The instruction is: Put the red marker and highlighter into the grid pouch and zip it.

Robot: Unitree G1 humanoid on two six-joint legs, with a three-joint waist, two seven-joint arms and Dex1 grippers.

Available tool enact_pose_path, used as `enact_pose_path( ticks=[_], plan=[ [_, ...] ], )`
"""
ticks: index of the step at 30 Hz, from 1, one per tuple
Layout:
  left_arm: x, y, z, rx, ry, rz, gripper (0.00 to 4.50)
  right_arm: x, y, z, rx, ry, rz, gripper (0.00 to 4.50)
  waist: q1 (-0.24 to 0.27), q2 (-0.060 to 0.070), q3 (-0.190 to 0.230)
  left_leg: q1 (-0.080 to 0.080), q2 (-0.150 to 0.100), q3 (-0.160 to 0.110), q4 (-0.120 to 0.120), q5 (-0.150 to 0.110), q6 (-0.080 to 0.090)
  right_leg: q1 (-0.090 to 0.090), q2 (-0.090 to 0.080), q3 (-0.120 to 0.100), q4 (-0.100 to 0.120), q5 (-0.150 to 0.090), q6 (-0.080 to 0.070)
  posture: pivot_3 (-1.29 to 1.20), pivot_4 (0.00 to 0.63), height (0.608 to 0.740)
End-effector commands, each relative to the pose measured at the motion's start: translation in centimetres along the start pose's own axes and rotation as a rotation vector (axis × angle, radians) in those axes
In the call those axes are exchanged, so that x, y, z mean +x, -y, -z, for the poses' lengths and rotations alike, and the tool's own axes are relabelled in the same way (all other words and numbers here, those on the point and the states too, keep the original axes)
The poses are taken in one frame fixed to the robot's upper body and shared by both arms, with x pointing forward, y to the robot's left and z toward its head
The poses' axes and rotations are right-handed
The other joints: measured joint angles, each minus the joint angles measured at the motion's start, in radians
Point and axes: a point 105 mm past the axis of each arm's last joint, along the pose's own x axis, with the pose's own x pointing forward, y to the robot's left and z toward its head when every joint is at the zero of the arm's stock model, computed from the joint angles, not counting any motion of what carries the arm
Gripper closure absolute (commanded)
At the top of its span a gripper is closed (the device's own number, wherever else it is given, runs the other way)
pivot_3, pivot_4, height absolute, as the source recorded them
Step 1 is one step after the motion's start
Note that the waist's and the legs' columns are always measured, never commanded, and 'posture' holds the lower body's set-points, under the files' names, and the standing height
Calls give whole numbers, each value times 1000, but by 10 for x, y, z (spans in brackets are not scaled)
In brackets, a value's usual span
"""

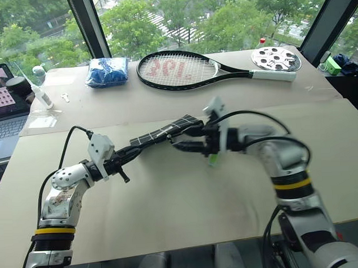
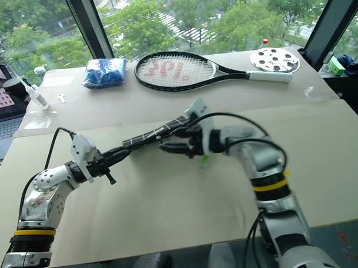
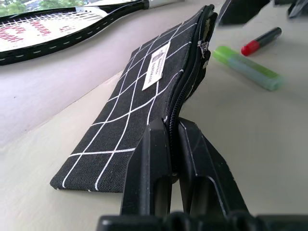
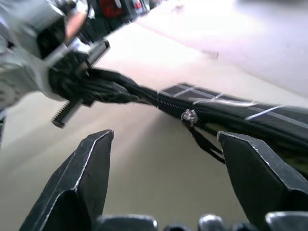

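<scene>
At the far left edge of the table (image 1: 170,211) sits an open laptop (image 1: 1,99), with a clear bottle (image 1: 41,86) standing just beside it. The left gripper (image 1: 129,153) reaches in level from the left, its two black fingers (image 3: 154,163) clenched on the near end of the grid pouch (image 1: 164,132), pinching the zipper edge between them. The pouch is held up off the table, its long axis running from the left gripper up and rightward toward the right gripper, the zipper edge facing up and the white label patch (image 3: 156,65) on the side that faces up toward the head cameras. Its zipper slider (image 4: 188,116) and black pull strap (image 4: 206,143) hang along the upper seam, closer to the right-hand end.

Farther back, a blue plastic packet (image 1: 107,72) lies beside a black tennis racket (image 1: 182,70), whose white handle points right toward a round white perforated disc (image 1: 276,58).

The right gripper (image 4: 163,163) points leftward at the pouch's far end with its fingers spread wide and nothing between them; the strap dangles just ahead of the gap, untouched. Below that end, on the table, the light-green highlighter (image 3: 248,67) lies with the red marker (image 3: 262,40) just beyond it, their long axes at an angle to each other and neither inside the pouch. In the head views a green sliver of the highlighter (image 1: 213,160) shows under the right wrist.
</scene>
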Motion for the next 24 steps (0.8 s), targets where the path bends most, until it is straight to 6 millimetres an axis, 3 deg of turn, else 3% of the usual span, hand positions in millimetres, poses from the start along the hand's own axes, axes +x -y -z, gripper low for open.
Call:
enact_pose_path(
  ticks=[1,5,8,12,18,24],
  plan=[
    [-4,-2,-14,14,45,-14,4500,-51,-1,-15,-150,22,45,850,3,0,0,0,0,0,0,0,0,0,0,0,0,0,0,0,150,740],
    [-5,0,-16,-17,55,2,4500,-113,55,10,-293,-124,418,850,5,-1,0,0,0,3,1,0,1,1,0,0,0,0,0,0,150,740],
    [-6,3,-14,-53,40,38,4500,-137,71,42,-311,-222,493,850,9,-1,0,1,0,5,1,0,1,2,0,1,0,1,0,0,150,740],
    [-8,6,-10,-101,-2,81,4500,-141,78,76,-369,-367,453,850,-4,-1,0,5,0,7,1,0,1,4,0,3,0,1,0,0,150,740],
    [-11,2,-11,-94,-19,87,4500,-145,98,81,-330,-372,467,850,-8,-1,0,5,0,8,1,0,1,6,0,3,-1,1,0,0,150,740],
    [-12,3,-12,-95,-21,90,4500,-132,110,87,-323,-415,408,850,-7,-1,0,5,1,7,1,0,1,6,0,3,-2,1,0,0,150,740]
  ],
)
